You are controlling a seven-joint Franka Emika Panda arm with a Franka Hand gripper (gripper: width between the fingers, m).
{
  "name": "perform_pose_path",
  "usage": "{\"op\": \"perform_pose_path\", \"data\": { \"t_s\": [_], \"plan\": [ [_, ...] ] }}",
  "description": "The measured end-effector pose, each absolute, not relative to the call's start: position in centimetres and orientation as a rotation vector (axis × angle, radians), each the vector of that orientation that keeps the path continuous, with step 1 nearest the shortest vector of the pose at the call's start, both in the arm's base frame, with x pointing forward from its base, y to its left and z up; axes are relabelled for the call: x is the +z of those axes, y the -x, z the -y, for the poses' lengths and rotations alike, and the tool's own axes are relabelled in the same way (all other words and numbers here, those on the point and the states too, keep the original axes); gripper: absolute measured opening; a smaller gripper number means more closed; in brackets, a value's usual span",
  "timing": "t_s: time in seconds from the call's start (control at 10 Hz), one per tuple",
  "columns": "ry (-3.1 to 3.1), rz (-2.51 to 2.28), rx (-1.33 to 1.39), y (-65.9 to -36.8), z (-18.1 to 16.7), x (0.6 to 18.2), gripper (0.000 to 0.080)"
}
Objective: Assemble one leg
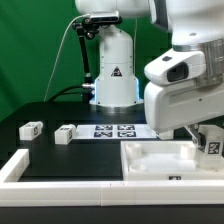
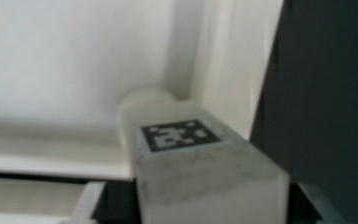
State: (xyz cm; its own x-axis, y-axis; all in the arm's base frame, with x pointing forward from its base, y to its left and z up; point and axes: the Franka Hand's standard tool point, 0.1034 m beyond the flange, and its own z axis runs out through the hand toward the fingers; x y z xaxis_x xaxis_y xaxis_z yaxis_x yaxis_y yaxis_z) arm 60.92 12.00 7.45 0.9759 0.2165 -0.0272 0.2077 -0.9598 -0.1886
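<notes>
My gripper (image 1: 207, 142) hangs over the right end of the white tray-shaped piece (image 1: 150, 152) and is closing on a leg (image 1: 213, 147), a small white block with a black-and-white tag. In the wrist view the leg (image 2: 185, 150) runs out from between the jaws of the gripper (image 2: 202, 207). Its far end sits at an inner corner of the tray (image 2: 51, 70), by the raised rim (image 2: 213, 50). I cannot tell whether it touches the tray. Two more legs (image 1: 30, 128) (image 1: 66, 133) lie loose on the black table at the exterior view's left.
The marker board (image 1: 115, 130) lies flat behind the tray, in front of the robot base (image 1: 113, 80). A white L-shaped fence (image 1: 20, 166) runs along the table's front and left. The arm's bulky white wrist (image 1: 180, 90) hides the table's right rear.
</notes>
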Motion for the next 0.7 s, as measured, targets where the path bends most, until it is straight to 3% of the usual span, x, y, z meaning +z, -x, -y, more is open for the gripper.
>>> {"op": "perform_pose_path", "data": {
  "t_s": [0.4, 0.7],
  "plan": [
    [2.945, 0.234, 0.078, -60.93, -11.83, 7.41, 0.0299],
    [2.939, -0.233, 0.085, -60.91, -11.51, 7.36, 0.0298]
  ]
}}
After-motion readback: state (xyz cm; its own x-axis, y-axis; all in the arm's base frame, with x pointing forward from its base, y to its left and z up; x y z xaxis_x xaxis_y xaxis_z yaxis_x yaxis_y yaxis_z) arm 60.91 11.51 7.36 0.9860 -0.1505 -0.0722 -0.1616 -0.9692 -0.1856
